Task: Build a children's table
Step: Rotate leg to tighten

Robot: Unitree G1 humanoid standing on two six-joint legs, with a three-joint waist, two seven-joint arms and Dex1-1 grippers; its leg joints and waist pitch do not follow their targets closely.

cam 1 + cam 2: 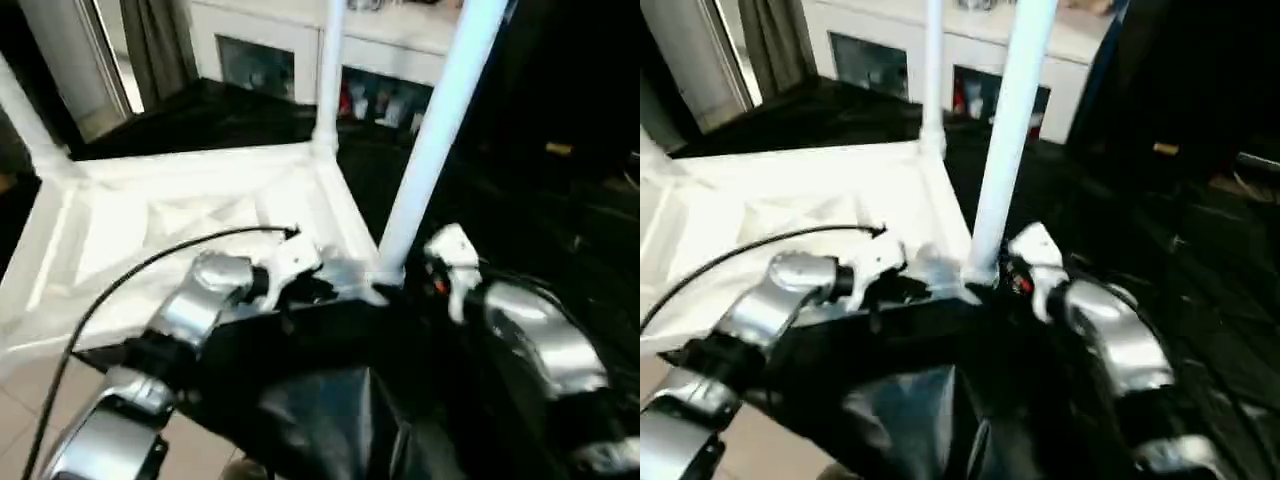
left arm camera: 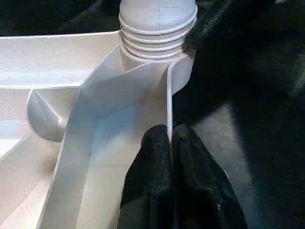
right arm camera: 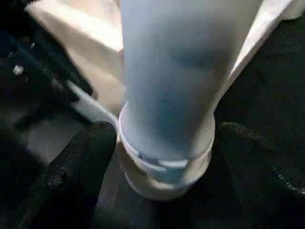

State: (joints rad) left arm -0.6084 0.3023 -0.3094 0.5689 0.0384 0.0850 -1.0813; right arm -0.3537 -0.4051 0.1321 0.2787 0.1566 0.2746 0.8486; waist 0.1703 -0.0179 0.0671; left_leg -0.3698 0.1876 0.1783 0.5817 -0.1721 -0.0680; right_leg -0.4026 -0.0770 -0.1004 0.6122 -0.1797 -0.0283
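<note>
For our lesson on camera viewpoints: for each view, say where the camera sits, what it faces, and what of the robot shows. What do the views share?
Head views: look down over silver forearms at the upturned tabletop.
Left wrist view: along the shut left pincer, pinching the tabletop's rim.
Right wrist view: along the right pincer, its fingers either side of the near leg.
Shared: that leg's corner socket.

The tabletop (image 1: 190, 215) is looking like smooth white plastic, faintly glossy, as is the leg (image 3: 176, 81) at centre frame. The fingers (image 2: 157, 191) are showing matt black rubber; the forearms (image 1: 545, 335) are gleaming as brushed metal.
</note>
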